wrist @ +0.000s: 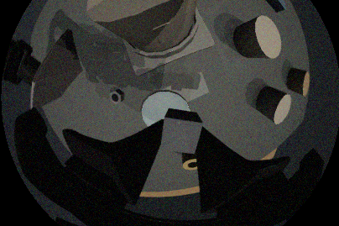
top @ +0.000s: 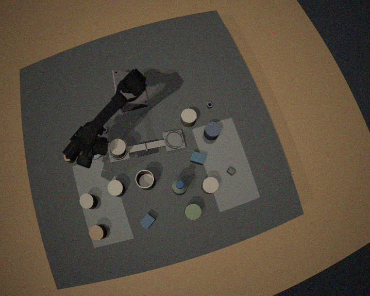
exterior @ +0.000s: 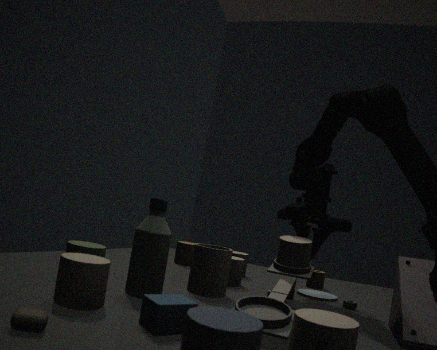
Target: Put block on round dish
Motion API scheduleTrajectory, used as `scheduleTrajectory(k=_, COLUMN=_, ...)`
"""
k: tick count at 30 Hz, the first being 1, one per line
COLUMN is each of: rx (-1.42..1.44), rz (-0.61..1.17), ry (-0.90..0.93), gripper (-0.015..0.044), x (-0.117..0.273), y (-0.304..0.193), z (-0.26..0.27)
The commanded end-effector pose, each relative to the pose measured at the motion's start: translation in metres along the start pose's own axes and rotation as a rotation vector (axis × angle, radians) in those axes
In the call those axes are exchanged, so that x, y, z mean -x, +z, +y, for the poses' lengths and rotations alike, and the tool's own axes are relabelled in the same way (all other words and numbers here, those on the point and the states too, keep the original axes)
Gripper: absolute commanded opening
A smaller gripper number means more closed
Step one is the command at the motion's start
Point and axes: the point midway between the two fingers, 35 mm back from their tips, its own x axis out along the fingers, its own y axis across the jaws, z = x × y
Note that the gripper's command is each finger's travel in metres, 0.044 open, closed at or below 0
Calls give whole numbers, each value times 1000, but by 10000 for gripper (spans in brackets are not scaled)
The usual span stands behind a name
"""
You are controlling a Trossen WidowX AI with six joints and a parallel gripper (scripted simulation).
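Observation:
My gripper [wrist: 180, 126] is shut on a small grey block [wrist: 181, 135], raised above the table. The fingertips are partly hidden behind a cup in the exterior view. The pale blue round dish [top: 97, 156] [exterior: 316, 294] [wrist: 159, 106] lies below the gripper, mostly covered by the arm in the top view; the block overlaps its edge in the wrist view. A cream cup [top: 117, 146] [exterior: 295, 250] [wrist: 143, 8] stands upright on the balance's near-dish pan. The other pan [top: 174, 139] [exterior: 266, 311] holds no cup. Another cream cup [top: 188, 115] [exterior: 324, 327] stands on the table beside that pan.
A small tan ring-shaped piece [exterior: 316, 279] [wrist: 190, 164] and a nut [top: 105, 129] [exterior: 349, 304] [wrist: 116, 96] lie near the dish. Farther off stand a bottle [top: 178, 187] [exterior: 148, 256], an open cup [top: 144, 179] [exterior: 210, 270], blue blocks [top: 198, 157] and several cylinders.

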Motion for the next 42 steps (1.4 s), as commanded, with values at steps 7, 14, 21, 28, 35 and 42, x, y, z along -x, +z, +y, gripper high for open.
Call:
scheduleTrajectory(k=7, rx=67, rz=-46, ry=68, gripper=0, x=-27, y=-45, z=18)
scheduleTrajectory(k=14, rx=69, rz=-48, ry=69, gripper=0, x=-49, y=-45, z=20)
scheduleTrajectory(k=21, rx=69, rz=-49, ry=69, gripper=0, x=-69, y=-44, z=22)
scheduleTrajectory(k=28, rx=69, rz=-49, ry=69, gripper=0, x=-76, y=-43, z=22)
scheduleTrajectory(k=35, rx=69, rz=-49, ry=69, gripper=0, x=-87, y=-43, z=23)
scheduleTrajectory(k=42, rx=72, rz=-45, ry=65, gripper=105, x=-85, y=-44, z=22)
